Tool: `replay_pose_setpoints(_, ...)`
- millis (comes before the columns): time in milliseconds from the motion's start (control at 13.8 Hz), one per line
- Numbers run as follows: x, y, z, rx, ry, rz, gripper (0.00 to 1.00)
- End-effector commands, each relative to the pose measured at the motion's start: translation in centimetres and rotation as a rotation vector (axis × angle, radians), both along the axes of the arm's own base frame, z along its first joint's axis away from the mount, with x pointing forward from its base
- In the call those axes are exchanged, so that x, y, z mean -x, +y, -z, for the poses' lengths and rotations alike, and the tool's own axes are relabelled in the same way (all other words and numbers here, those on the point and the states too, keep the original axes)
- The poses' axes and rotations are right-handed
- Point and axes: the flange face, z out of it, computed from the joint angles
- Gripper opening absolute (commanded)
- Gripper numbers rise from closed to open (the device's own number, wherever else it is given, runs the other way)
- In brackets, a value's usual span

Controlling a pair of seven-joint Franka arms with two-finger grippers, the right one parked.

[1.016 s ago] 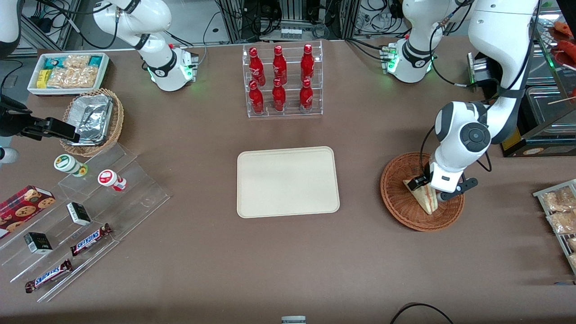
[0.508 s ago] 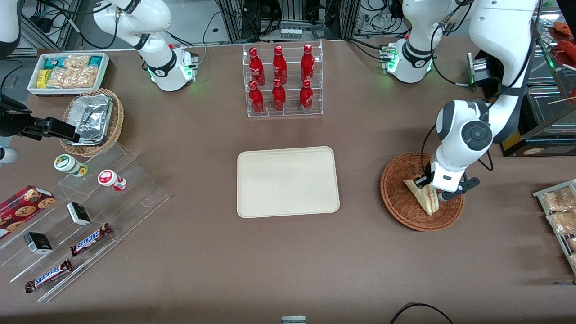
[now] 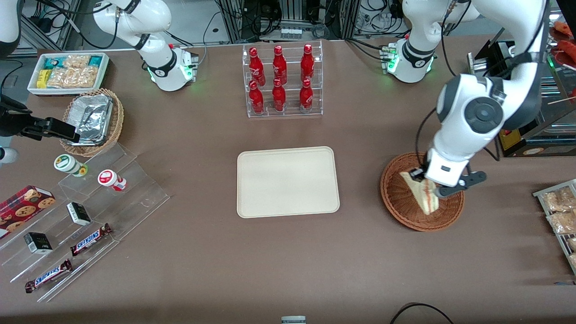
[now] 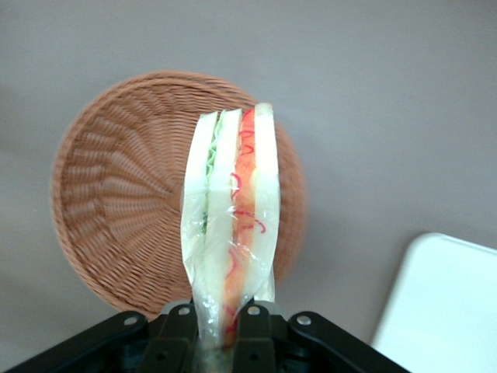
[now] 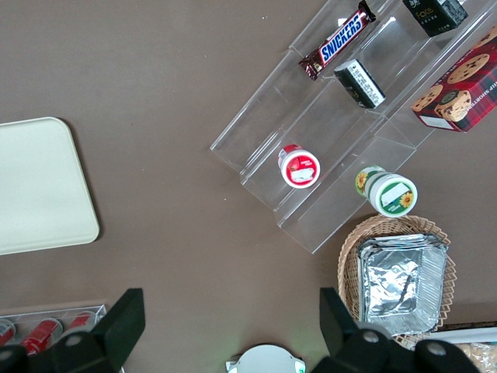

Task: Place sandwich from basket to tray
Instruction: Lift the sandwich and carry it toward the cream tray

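Observation:
My left gripper (image 3: 431,185) is shut on the sandwich (image 3: 422,193), a wrapped wedge of white bread with red and green filling, and holds it above the reddish-brown wicker basket (image 3: 400,202). In the left wrist view the sandwich (image 4: 231,225) stands out from between the black fingers (image 4: 262,330), lifted off the basket (image 4: 116,210) under it. The cream tray (image 3: 287,181) lies flat mid-table, toward the parked arm's end from the basket, with nothing on it; its corner (image 4: 443,303) shows in the wrist view.
An acrylic rack of red bottles (image 3: 281,81) stands farther from the camera than the tray. A tan basket with foil (image 3: 92,120), a white snack box (image 3: 67,72) and acrylic steps with snacks (image 3: 72,225) lie toward the parked arm's end. Packets on a rack (image 3: 560,211) lie near the basket.
The gripper has risen with the sandwich, lifting it off the basket floor. The arm's wrist has moved up and slightly toward the camera.

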Motion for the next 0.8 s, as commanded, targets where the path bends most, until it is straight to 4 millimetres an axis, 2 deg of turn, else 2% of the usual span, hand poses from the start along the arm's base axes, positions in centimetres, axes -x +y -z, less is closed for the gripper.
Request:
replay_pose_setpoints(0,0.3,-6.9,-0.1,-0.015,0.010,0.048,0.00)
replay_pose_setpoints(363,4.7,-19.8,3.2,-0.019,0.028,0.190,0.00)
replay_pose_setpoints(508,5.3,-24.0,4.3,-0.001,0.032,0.232,0.00)
replay_pose_setpoints(581,5.9,-26.1,5.2,0.002,0.035,0.250,0.00)
replay_pose_setpoints(726,8.4,-31.2,8.6,-0.019,0.051,0.285,0.00)
